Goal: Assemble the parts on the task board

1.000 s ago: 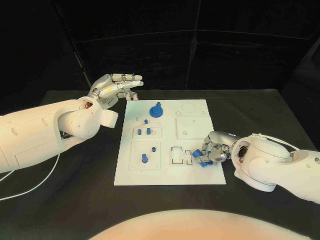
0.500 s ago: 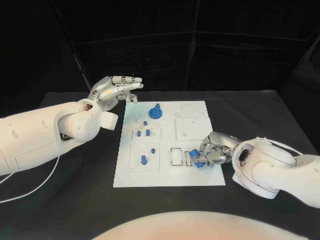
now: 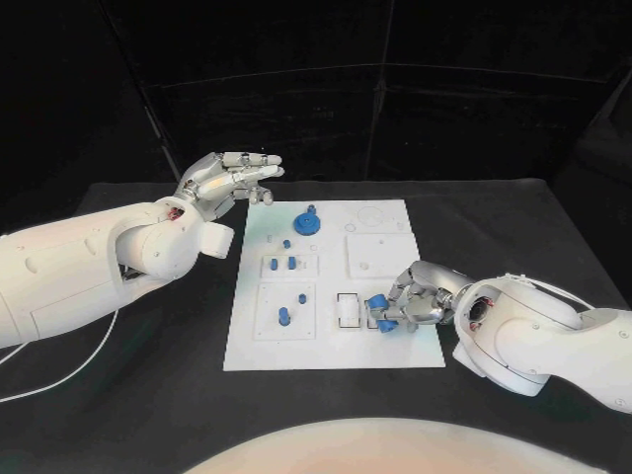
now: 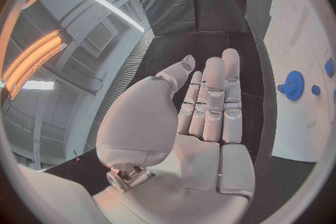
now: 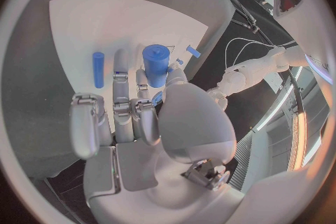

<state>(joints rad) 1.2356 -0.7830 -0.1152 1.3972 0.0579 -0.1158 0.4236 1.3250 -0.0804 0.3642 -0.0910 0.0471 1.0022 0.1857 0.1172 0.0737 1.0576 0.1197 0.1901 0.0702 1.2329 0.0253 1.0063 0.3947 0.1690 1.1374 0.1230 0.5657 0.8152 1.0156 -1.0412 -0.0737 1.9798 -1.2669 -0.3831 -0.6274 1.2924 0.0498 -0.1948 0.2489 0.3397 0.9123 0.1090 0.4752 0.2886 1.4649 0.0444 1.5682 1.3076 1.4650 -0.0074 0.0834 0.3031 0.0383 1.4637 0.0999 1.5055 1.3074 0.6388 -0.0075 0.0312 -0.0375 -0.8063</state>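
The right robot hand (image 3: pixel 407 299) sits low at the lower right of the white task board (image 3: pixel 387 348) in the head view, fingers curled in around a blue cylinder (image 3: pixel 383 324) that it pinches between thumb and fingers. The right wrist view confirms it: the blue cylinder (image 5: pixel 156 64) stands upright at the fingertips (image 5: pixel 142 79), thumb against its side, over the pale board surface. Just beside it there, a slim blue peg (image 5: pixel 98 69) lies flat on the board, apart from the robot hand.

Up at the upper left of the frame, the left robot hand (image 3: pixel 228 179) hovers near the board's far left corner, holding nothing. Its wrist view shows the palm flat and the fingers (image 4: pixel 210 98) laid straight side by side, thumb off to one side.

On the board, a blue gear (image 3: pixel 308 222) stands near the top edge, left of centre; the left wrist view catches that blue gear (image 4: pixel 291 85) too. Below it, two short blue pieces (image 3: pixel 285 263) stand side by side in a recessed panel, and lower still a blue oblong piece (image 3: pixel 283 316) rests in the lower-left panel. All of this sits on the black tabletop (image 3: pixel 515 222).
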